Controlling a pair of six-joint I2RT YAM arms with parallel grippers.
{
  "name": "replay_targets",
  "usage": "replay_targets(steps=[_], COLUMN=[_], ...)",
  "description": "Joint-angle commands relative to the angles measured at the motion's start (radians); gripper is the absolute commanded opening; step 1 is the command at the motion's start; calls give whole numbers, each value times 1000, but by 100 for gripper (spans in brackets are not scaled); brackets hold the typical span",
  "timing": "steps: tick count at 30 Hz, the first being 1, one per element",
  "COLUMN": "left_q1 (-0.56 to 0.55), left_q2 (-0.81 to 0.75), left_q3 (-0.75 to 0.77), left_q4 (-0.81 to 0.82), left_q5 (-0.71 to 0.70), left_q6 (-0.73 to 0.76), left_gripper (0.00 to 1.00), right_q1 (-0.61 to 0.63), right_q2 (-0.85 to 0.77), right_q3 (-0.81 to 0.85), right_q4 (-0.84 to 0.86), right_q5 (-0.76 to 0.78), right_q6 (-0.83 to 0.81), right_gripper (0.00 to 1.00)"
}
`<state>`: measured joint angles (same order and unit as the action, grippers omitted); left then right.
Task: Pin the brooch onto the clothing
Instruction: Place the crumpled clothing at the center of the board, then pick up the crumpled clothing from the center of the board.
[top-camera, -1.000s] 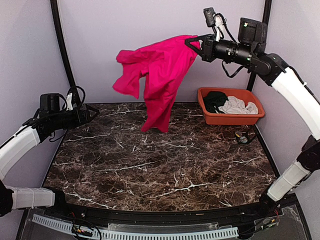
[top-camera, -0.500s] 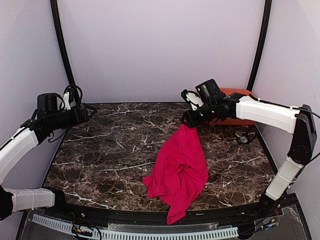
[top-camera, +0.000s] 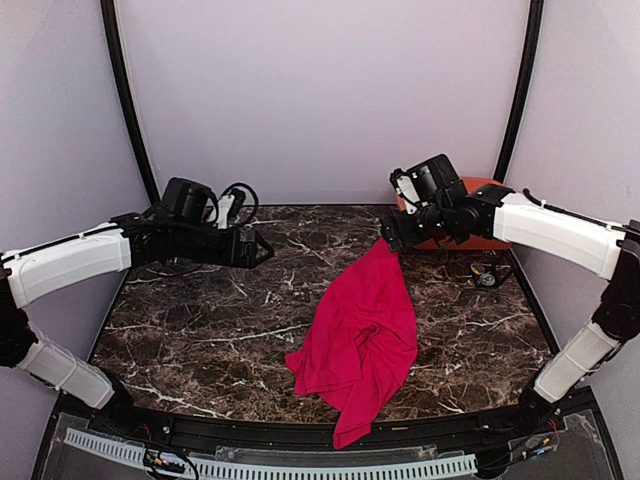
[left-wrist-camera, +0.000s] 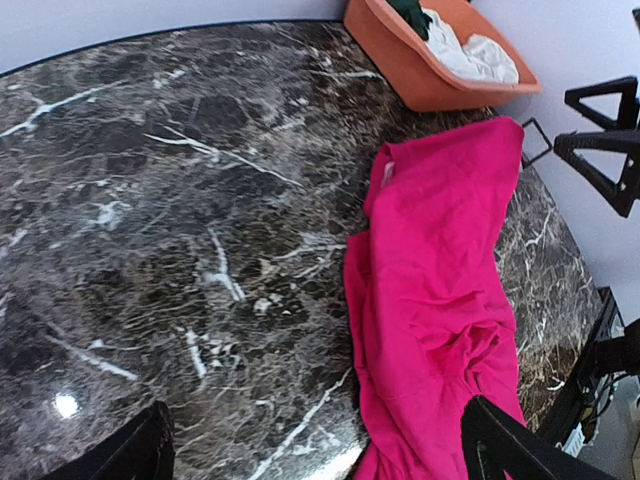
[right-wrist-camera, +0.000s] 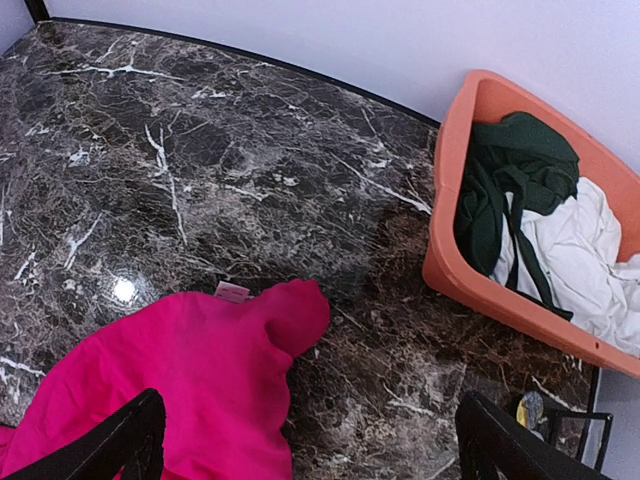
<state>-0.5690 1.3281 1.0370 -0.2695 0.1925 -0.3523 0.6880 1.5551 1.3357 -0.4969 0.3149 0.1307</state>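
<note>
The shirt (top-camera: 360, 340) lies crumpled on the table (top-camera: 200, 330), its length running from just under the right gripper (top-camera: 387, 240) toward the near edge. That gripper gapes wide and empty. The left gripper (top-camera: 266, 250), also spread, hovers farther off to the shirt's left.

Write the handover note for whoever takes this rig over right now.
Left tool: open, empty, hovering over the far left part of the marble table.
Right tool: open, empty, above the far end of the red T-shirt.
Red T-shirt: crumpled on the table, right of centre, near end at the front edge.
Small metallic item near the orange bin: possibly the brooch, too small to tell.
Done: shirt is on the table.
Left: flatten it, fetch the brooch, pin it on.
</note>
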Motion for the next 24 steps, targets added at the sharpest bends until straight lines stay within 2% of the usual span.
replay_targets(steps=[1,8,13,14,19,24], left_q1=[-126,-206,-231,-235,-244,-244], left_q2=[176,480,617,647,717,724], left_q3=[95,261,371,389,431,428], left_q4=[-21,122,113,114,91,66], left_q5=[-56,90,133,140,132,70], left_q6=[-16,-97,-102,-104,-116,-107], left_gripper=[100,100,100,98,76,70], right_q1=[-9,-10,-11,-12,-12,-12], right_q2=[-97,-290,-370,-375,-388,-390], right_q3=[-64,-142,-188,-193,-210,-208], right_q4=[-22,-35,-44,-45,-39,-16], right_q5=[67,68,67,64,46,21], right_q6=[31,53,61,63,74,74], right_gripper=[99,99,99,99,99,99])
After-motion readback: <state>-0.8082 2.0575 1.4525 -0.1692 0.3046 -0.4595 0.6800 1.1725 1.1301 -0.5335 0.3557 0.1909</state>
